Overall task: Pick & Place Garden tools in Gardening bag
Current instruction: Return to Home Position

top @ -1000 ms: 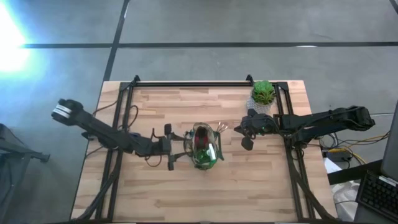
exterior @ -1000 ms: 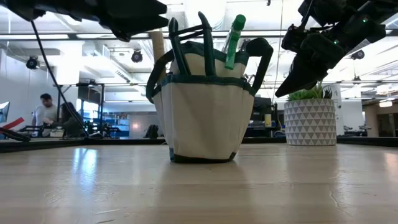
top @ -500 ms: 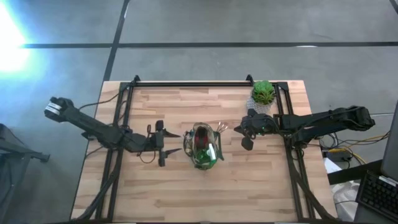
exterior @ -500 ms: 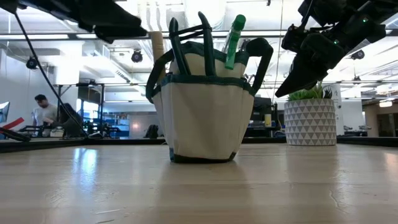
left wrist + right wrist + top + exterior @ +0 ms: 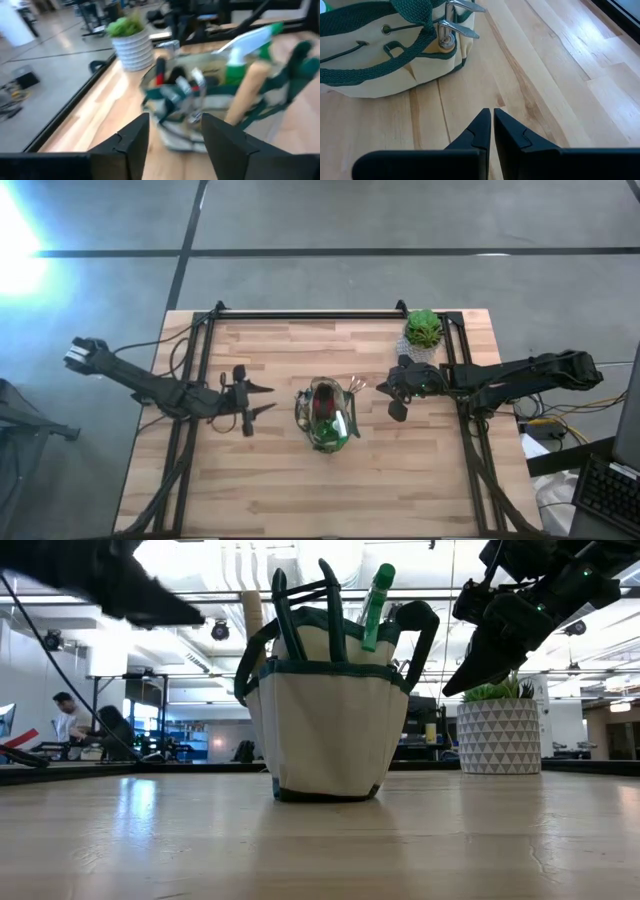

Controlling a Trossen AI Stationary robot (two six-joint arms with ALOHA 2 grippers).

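Olive-tan bag (image 5: 327, 416) stands upright at centre frame in the high view, on the wooden table (image 5: 250, 480). Tools sit inside it: a green piece (image 5: 377, 600) and a wooden handle (image 5: 254, 615) poke above the rim in the low view. A red piece (image 5: 322, 408) shows in the mouth, and fork tines (image 5: 356, 385) stick out at its upper right. No tool lies loose on the boards that I can see.

Left gripper (image 5: 262, 399) sits left of centre, apart from the bag, fingers spread wide with nothing between them. Right gripper (image 5: 398, 410) hangs just right of the bag, below the potted plant (image 5: 423, 330). Its fingers are pressed together and empty.

Judgement: packing looks done, and the step in hand is parking the arms. Next move — draw the left arm back toward the left edge, keeping clear of the bag. The right arm should mind the potted plant when it retracts.
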